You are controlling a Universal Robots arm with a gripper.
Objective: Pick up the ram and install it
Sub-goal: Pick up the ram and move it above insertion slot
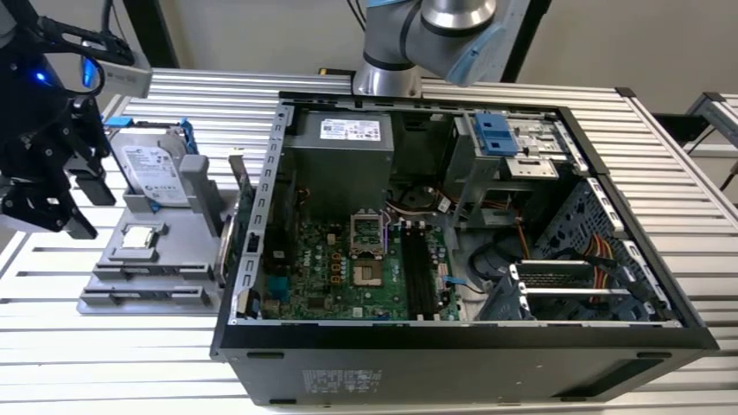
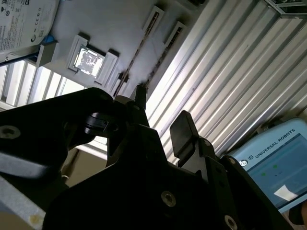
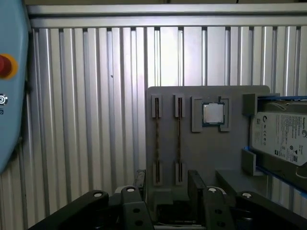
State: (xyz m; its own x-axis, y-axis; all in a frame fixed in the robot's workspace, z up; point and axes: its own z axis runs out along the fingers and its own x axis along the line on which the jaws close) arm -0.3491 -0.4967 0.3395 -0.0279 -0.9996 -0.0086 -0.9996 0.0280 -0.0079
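The ram shows as two thin sticks (image 3: 157, 139) (image 3: 179, 139) standing on edge in slots of a grey holder (image 3: 206, 153). In the second wrist view they appear as thin lines (image 2: 139, 48). In the exterior view a ram stick (image 1: 238, 183) stands at the holder's side nearest the camera. My black gripper (image 1: 79, 203) hangs above the table at the exterior view's left, short of the holder and apart from the ram. Both wrist views show the gripper (image 3: 168, 184) (image 2: 160, 115) open with nothing between its fingers.
The holder (image 1: 127, 277) also carries a silver hard drive (image 1: 150, 169) and a square processor chip (image 1: 138, 238). The open computer case (image 1: 248, 259) lies to the exterior view's right, with long black motherboard slots (image 1: 416, 268). A light-blue pendant (image 3: 9, 86) rests on the ribbed table (image 1: 69, 346).
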